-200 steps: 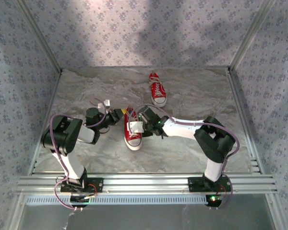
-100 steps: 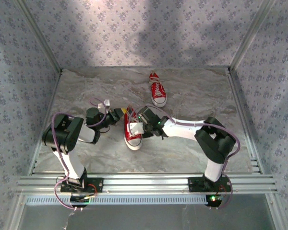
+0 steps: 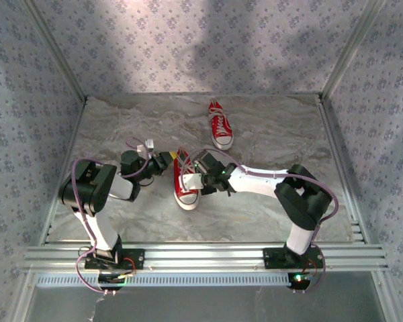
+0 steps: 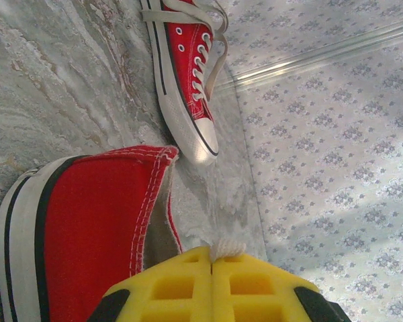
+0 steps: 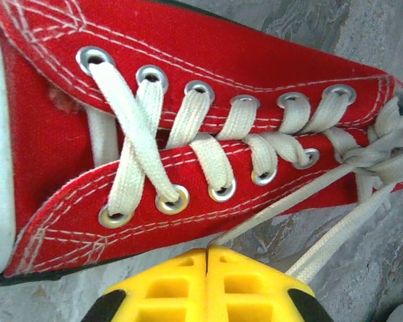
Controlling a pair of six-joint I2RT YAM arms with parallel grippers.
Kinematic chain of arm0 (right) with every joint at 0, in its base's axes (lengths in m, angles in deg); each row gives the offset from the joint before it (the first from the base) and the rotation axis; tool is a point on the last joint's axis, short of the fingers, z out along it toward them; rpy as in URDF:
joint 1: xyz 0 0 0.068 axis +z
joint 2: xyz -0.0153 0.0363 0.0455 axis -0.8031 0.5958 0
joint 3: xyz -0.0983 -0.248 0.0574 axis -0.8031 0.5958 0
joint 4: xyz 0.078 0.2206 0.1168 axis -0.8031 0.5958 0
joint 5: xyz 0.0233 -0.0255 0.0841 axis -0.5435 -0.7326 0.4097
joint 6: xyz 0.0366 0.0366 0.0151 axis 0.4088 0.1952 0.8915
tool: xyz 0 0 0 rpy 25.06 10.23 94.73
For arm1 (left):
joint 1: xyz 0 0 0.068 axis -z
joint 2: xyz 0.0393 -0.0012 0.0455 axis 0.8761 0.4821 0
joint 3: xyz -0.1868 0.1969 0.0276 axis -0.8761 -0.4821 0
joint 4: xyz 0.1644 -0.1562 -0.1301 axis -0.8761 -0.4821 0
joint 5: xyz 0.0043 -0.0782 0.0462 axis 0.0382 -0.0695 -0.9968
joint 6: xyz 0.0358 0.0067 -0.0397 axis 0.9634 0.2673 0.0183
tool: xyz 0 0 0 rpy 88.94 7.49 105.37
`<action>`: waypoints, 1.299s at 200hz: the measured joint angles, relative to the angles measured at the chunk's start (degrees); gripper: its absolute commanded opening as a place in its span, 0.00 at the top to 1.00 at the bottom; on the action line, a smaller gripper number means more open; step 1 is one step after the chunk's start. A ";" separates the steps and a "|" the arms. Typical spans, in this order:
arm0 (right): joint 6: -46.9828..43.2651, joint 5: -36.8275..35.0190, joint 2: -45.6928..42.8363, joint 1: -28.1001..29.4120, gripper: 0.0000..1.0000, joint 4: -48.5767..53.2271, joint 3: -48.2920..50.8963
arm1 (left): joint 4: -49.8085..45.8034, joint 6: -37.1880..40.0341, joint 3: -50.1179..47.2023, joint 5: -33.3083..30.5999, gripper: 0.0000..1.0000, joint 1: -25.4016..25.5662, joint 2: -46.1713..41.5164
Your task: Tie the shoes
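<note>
The near red shoe (image 3: 185, 182) lies mid-table, toe towards the arms, its laced upper (image 5: 221, 121) seen side-on and its heel (image 4: 87, 221) up close. My left gripper (image 3: 173, 159) (image 4: 211, 258) is by the heel, shut on a short bit of white lace (image 4: 228, 247). At the shoe's right side, my right gripper (image 3: 196, 171) (image 5: 207, 251) is shut on a flat white lace end (image 5: 282, 208) that runs taut to the knot area by the top eyelets. The second red shoe (image 3: 220, 125) (image 4: 188, 67) lies farther back, its laces loose.
The marbled tabletop (image 3: 269, 141) is boxed in by patterned walls (image 3: 188, 47) on three sides, with an aluminium rail (image 3: 201, 255) along the near edge. Another loose lace strand (image 5: 342, 231) lies on the table beside the near shoe.
The right arm has shifted slightly nearer, its gripper staying at the shoe's side. The left arm and both shoes have hardly moved.
</note>
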 measured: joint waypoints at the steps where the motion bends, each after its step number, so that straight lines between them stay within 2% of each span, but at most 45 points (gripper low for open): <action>1: 0.00 0.00 0.00 0.00 1.00 0.00 0.00 | 0.00 -0.02 0.00 0.00 1.00 0.00 0.00; 70: 0.44 0.92 0.00 -0.04 1.00 0.87 -0.37 | -0.20 0.39 0.04 0.09 1.00 0.00 -0.02; 77: 0.98 1.33 -0.02 -0.22 0.95 0.79 -0.48 | -0.15 0.63 0.11 0.09 1.00 0.00 -0.02; 86: 2.16 2.51 -0.26 -0.72 0.84 0.57 -0.55 | 0.00 0.96 0.17 0.11 0.92 0.07 -0.02; 92: 3.26 3.43 -0.48 -1.14 0.79 0.55 -0.55 | 0.02 1.36 0.17 0.07 0.85 0.15 -0.09; 120: 6.56 7.23 -1.99 -3.10 0.68 0.26 -0.48 | -0.11 3.93 0.17 -0.39 0.67 0.94 -1.81; 163: 12.70 10.78 -9.09 -5.07 0.59 -6.71 5.11 | -5.09 10.10 -0.35 -1.07 0.24 4.87 -9.62; 176: 17.14 10.75 -12.76 -6.16 0.47 -9.86 7.87 | -9.94 13.66 -1.05 -2.05 0.13 6.29 -14.03; 189: 23.04 9.94 -15.89 -7.80 0.39 -11.21 8.76 | -17.27 18.29 -1.27 -4.74 0.10 8.04 -19.71; 202: 29.68 9.27 -18.21 -9.55 0.35 -11.61 8.48 | -26.21 23.91 -1.05 -9.62 0.08 10.62 -26.38; 228: 42.93 6.10 -22.05 -12.20 0.29 -10.58 8.13 | -45.18 32.24 2.58 -22.23 0.08 16.04 -34.73; 246: 50.47 2.71 -24.26 -12.55 0.25 -8.35 8.31 | -54.12 35.32 5.62 -28.09 0.10 17.51 -34.93; 260: 56.00 0.24 -26.69 -12.66 0.23 -6.36 9.46 | -59.49 36.22 7.30 -31.45 0.17 17.97 -33.40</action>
